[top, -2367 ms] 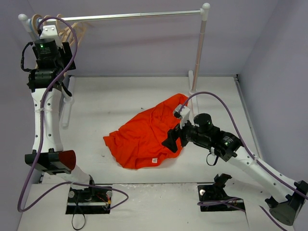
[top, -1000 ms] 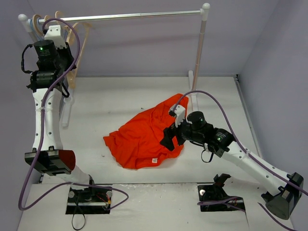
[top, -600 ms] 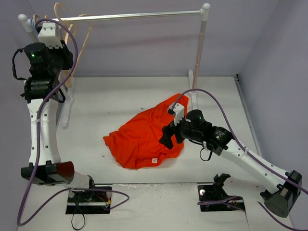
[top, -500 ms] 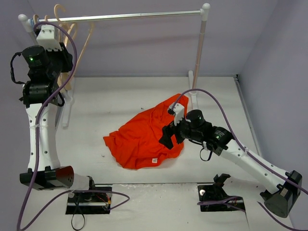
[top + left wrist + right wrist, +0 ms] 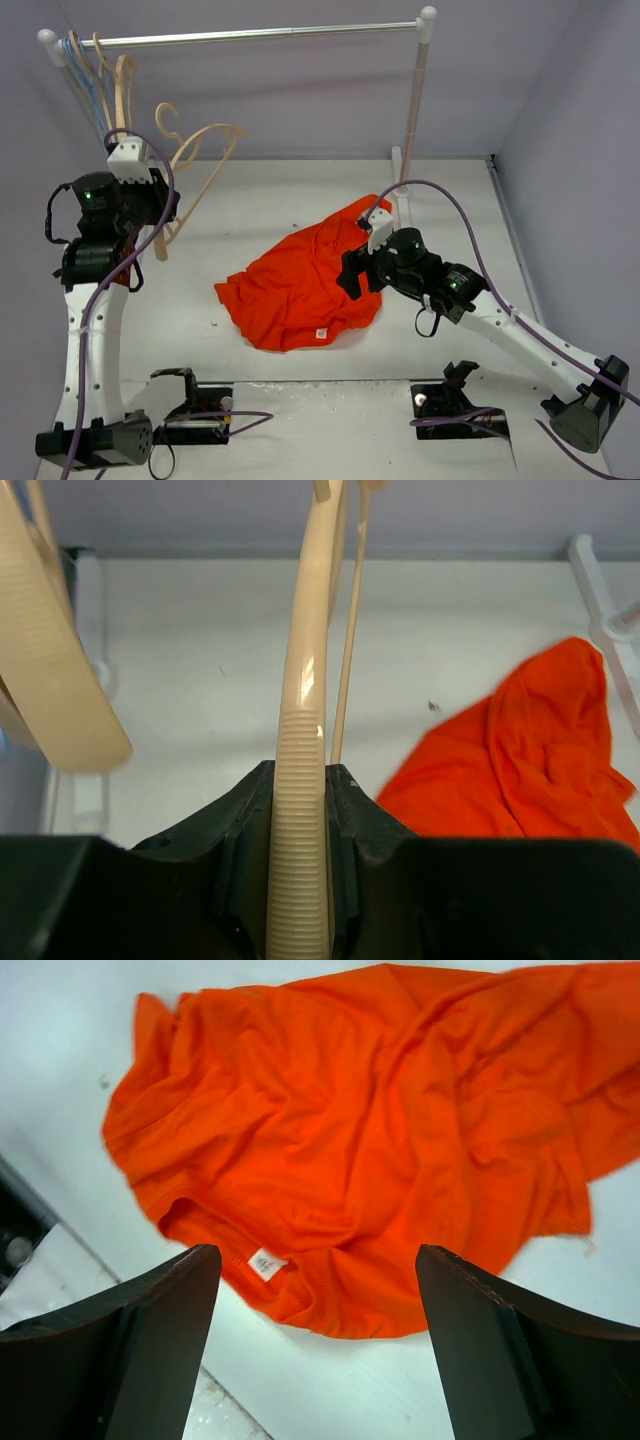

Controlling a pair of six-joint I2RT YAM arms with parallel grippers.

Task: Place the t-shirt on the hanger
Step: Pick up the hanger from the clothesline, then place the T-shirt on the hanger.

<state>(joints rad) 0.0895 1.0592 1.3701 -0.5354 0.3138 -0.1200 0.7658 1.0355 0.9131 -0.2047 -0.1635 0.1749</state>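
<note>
The step in hand is bringing hanger and shirt together. The left hand (image 5: pixel 297 785) is clamped tight on one arm of the pale wooden hanger (image 5: pixel 303 680), held in the air clear of the rail (image 5: pixel 250 34) and left of the t-shirt (image 5: pixel 300 285). The shirt lies crumpled mid-bench (image 5: pixel 250 200), its collar label at the near edge. The right hand (image 5: pixel 315 1252) hovers over the shirt's right side, spread wide and holding nothing. Next, I judge, it must pinch the collar and lift it open. No container shows; the spare hangers (image 5: pixel 100 65) hang at the rail's far-left end.
</note>
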